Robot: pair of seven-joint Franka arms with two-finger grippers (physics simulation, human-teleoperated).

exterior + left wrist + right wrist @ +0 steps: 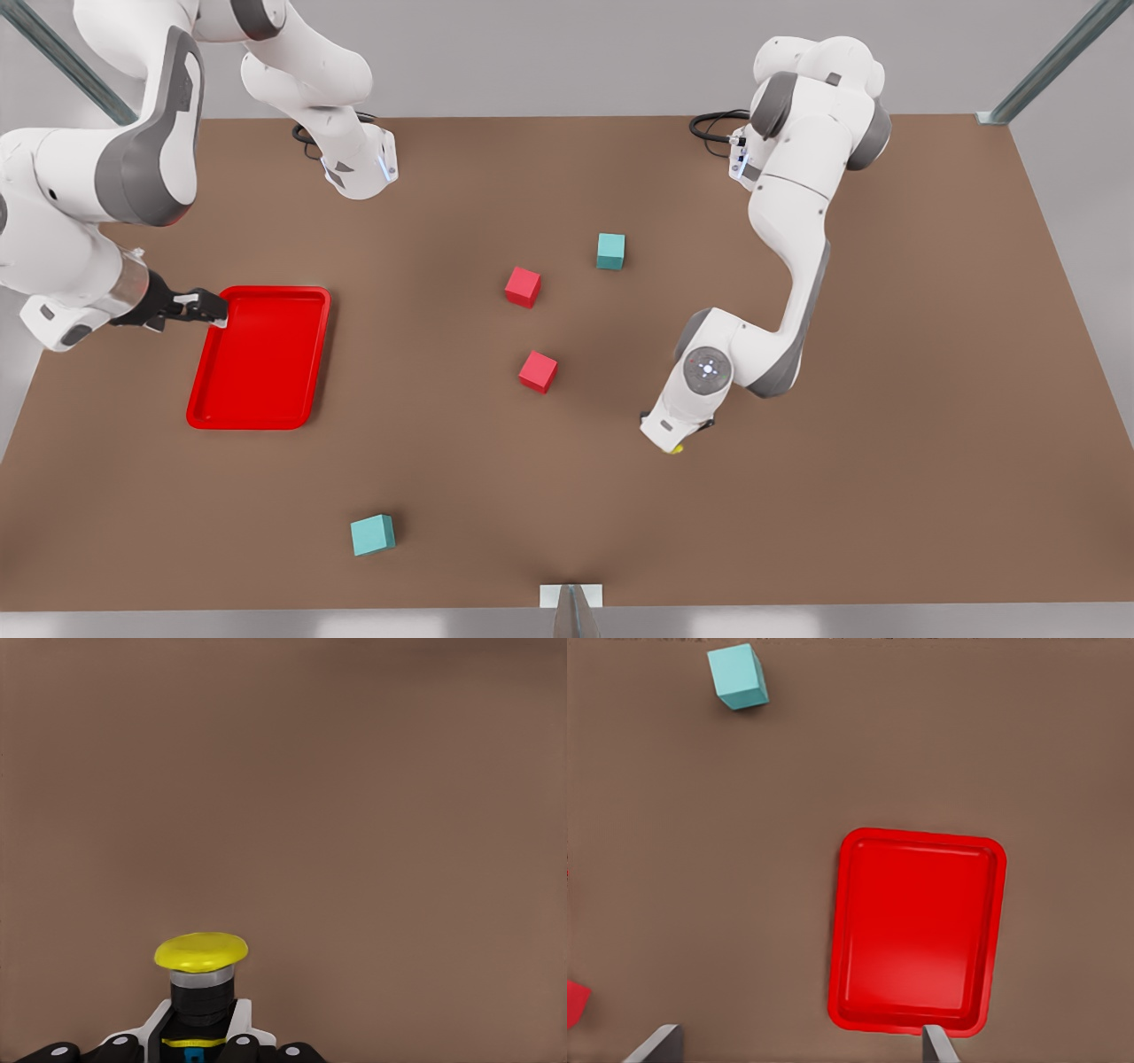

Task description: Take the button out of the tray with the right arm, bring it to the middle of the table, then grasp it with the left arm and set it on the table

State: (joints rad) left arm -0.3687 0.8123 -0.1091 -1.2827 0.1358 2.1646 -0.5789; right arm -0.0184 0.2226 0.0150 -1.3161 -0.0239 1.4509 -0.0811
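Note:
The button [201, 952], a small black body under a yellow domed cap, sits between the white finger pads [156, 1022] of my left gripper [199, 1029], which is shut on it. In the front view this gripper [671, 440] points down close over the table [886, 461] right of centre, and a sliver of the yellow button [677, 449] peeks out below it. The red tray [261, 354] lies at the front view's left with nothing in it. My right gripper [211, 310] hovers over the tray's far left corner, open, its fingers [656, 1047] wide apart above the tray [917, 930].
Two red cubes [523, 287] [538, 371] and a teal cube [610, 251] lie mid-table. Another teal cube [372, 534] sits near the front edge. The right wrist view takes in a teal cube [738, 675] and a red cube's corner [574, 1001].

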